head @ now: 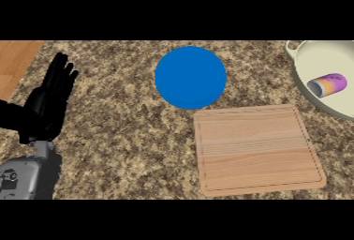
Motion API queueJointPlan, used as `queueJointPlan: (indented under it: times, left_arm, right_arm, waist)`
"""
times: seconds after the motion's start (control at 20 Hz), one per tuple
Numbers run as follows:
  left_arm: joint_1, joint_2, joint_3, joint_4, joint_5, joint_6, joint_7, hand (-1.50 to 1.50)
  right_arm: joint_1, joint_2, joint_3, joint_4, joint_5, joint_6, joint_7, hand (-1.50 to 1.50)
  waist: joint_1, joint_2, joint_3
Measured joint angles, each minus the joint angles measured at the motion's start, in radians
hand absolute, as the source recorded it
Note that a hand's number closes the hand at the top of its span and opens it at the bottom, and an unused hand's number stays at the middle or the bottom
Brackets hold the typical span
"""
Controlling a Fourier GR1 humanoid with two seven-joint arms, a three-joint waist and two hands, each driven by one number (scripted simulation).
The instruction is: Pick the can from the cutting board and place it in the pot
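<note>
Inside the pot (304, 89), up and to the right of the cutting board (257, 149), I log the can (328, 85) lying on its side on the pale inner floor, its open grey end turned toward the board and its purple and orange label facing up. I see only part of the pot, since its cream rim and wall run off the right edge of my head view; the near stretch of its rim sits just beside the board's upper right corner. The cutting board itself is pale wood with a groove around its margin, and it carries nothing on its surface. Above the board's upper left corner I note a blue plate (191, 77), its lower edge very near the corner of the board, flat on the speckled granite counter (124, 140). Well to the left of the board I record the left hand (47, 105), black, fingers straight and slightly spread, pointing away from me, holding nothing and resting at the view's left side on its grey forearm. Beyond that hand, farther left of the board, a strip of brown wooden surface (17, 61) borders the counter. The right hand does not appear in my view.
</note>
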Motion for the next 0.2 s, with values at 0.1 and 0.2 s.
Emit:
queueJointPlan:
  times: [0.1,0.2]
  left_arm:
    - [-0.002,-0.006,-0.004,0.004,-0.002,0.003,-0.003,0.00]
    - [0.000,-0.003,-0.001,0.002,0.000,0.002,-0.003,0.00]
  right_arm:
    - [0.004,-0.007,0.000,-0.011,-0.002,0.007,0.008,-1.50]
    - [0.016,-0.010,-0.001,-0.017,-0.007,0.013,0.013,-1.50]
  waist:
    - [-0.001,0.001,0.000]
    - [0.000,0.000,0.001]
